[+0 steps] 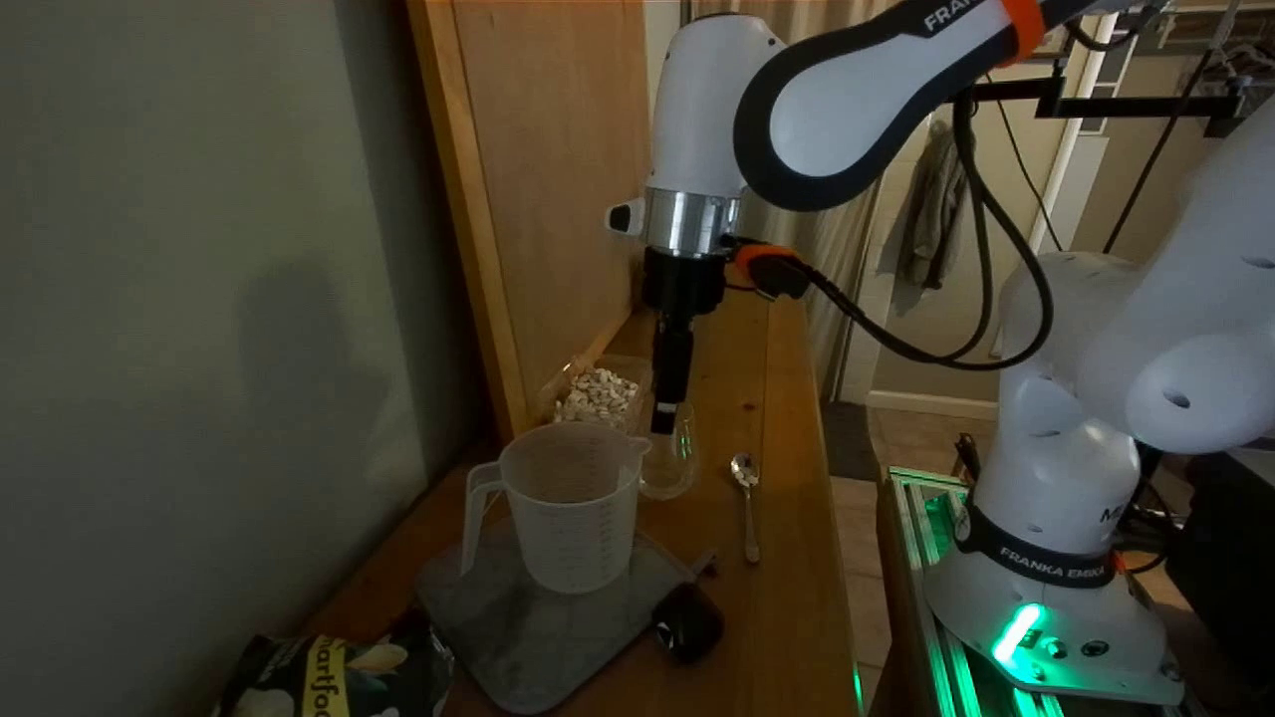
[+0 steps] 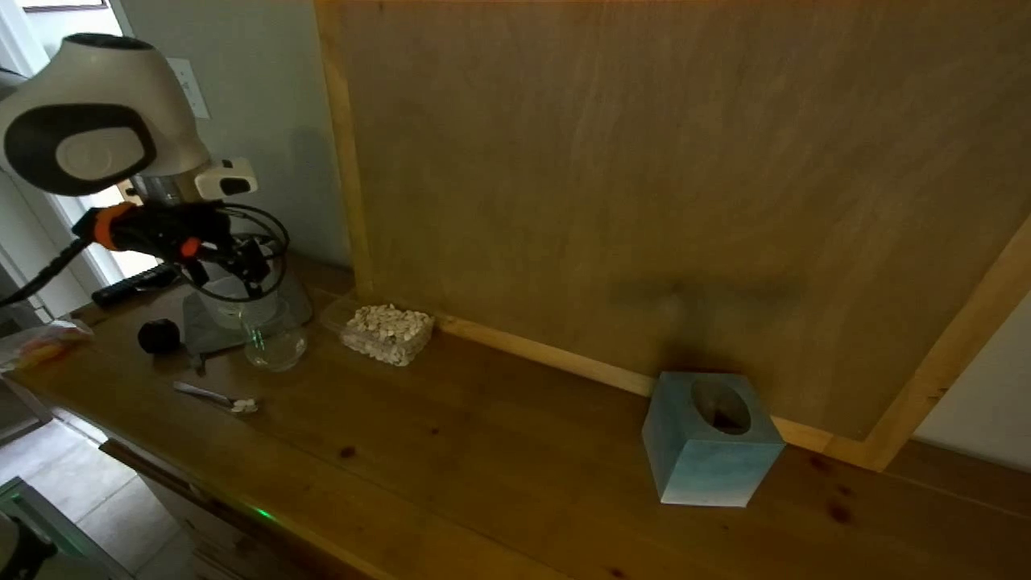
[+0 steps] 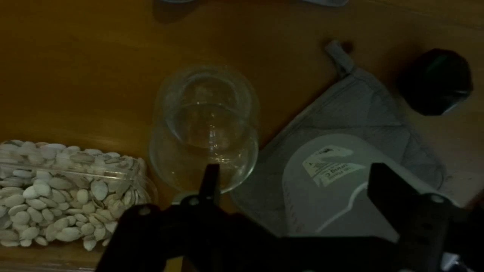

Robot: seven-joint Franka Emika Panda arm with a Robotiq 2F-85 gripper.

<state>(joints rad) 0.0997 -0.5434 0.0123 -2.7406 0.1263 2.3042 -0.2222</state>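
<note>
My gripper (image 3: 295, 173) hangs over a wooden bench (image 1: 777, 617), its fingers spread wide and holding nothing. In the wrist view one fingertip overlaps the edge of a clear, round-bodied glass (image 3: 204, 128); whether the two touch cannot be told. The glass stands upright on the bench, just beside a translucent plastic measuring cup (image 1: 573, 518) with a side handle and printed scale marks too faint to read. A pale label (image 3: 329, 166) at the cup yields only "uring C", the rest slanted and blurred. The cup stands on a grey quilted pot holder (image 1: 528, 647). On the glass's other side, pale seeds (image 3: 56, 207) fill a clear plastic container (image 2: 374, 348), cut off by the wrist view's edge. Near the pot holder sit a dark faceted object (image 1: 687, 622), its kind unclear, and a metal spoon (image 1: 749, 508) with pale bits (image 2: 244, 406) in its bowl. Farther off, a snack bag (image 1: 339, 677), cropped in an exterior view, reads "artfo" on yellow. Well apart stands a blue-and-white box (image 2: 713, 443) with an oval opening. Beyond the bench, my base (image 1: 1046, 637) wears a black band lettered "FRANKA EMIKA."
</note>
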